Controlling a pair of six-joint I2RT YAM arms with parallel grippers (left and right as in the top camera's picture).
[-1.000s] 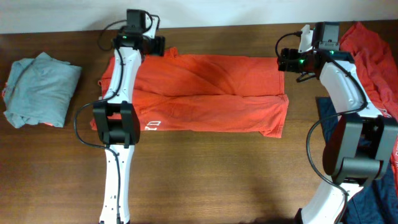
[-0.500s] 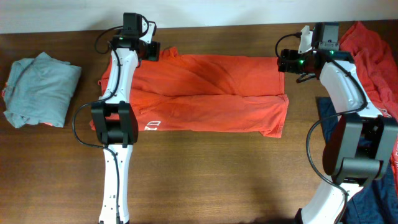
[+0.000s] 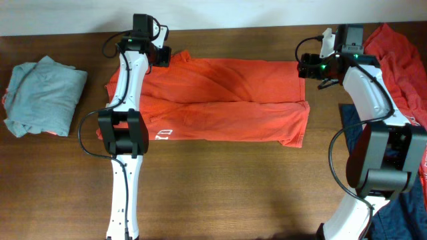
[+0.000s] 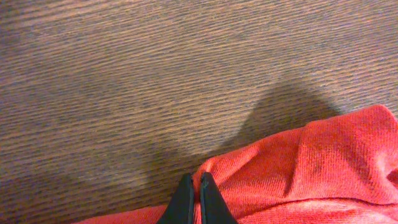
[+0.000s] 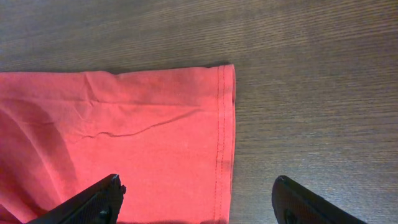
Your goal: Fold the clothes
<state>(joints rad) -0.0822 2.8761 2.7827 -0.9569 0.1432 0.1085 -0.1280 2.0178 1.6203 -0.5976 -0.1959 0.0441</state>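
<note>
One orange T-shirt (image 3: 220, 100), one grey-green garment (image 3: 43, 97)

Wood table (image 3: 220, 187): orange-red T-shirt (image 3: 227, 100) spread centre, grey-green garment (image 3: 43, 97) left, red garment (image 3: 400, 50) right

I have the T-shirt (image 3: 213, 100) lying flat across the table (image 3: 233, 193). It stretches side to side between the two arms, nearer the far edge than the near one.

The left gripper (image 3: 162, 55) sits at the shirt's far left corner, its fingers (image 4: 186, 202) pressed together right at the cloth's edge. The right gripper (image 3: 308, 67) hangs over the far right corner, spread wide. One of its fingers is over the cloth and the other over bare wood beyond the hem.

Well apart to the left lies a folded garment (image 3: 43, 97). At the far right, beyond the right arm, sits a heap of clothes (image 3: 400, 53). Another garment (image 3: 407, 213) lies at the near right corner.
</note>
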